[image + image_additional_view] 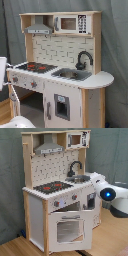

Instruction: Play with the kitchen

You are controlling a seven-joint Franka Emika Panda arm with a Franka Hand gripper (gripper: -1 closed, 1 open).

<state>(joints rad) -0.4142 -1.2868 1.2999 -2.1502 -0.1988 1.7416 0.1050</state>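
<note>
The gripper is open, the hand itself is showing at the first exterior view's left edge; I'm seeing the white arm (107,193) with its blue light sitting at the second exterior view's right, close against the kitchen's sink-side edge. The kitchen (60,75) is standing mid-frame in both exterior views, upright on a wood floor (107,240), grey curtain (114,45) hanging behind it. In the second exterior view the oven door (69,227) is hanging tilted open toward the camera, taking up floor room in front. The stovetop (52,187) is lying on the second exterior view's left of the sink (80,178), with the black faucet (74,167) behind it against the pegboard. I'm seeing open floor at the second exterior view's left and front. In the first exterior view, white robot parts (10,95) are sitting just beside the stove-side edge at the first exterior view's left, and the rounded counter end (100,80) is overhanging at the first exterior view's right.
</note>
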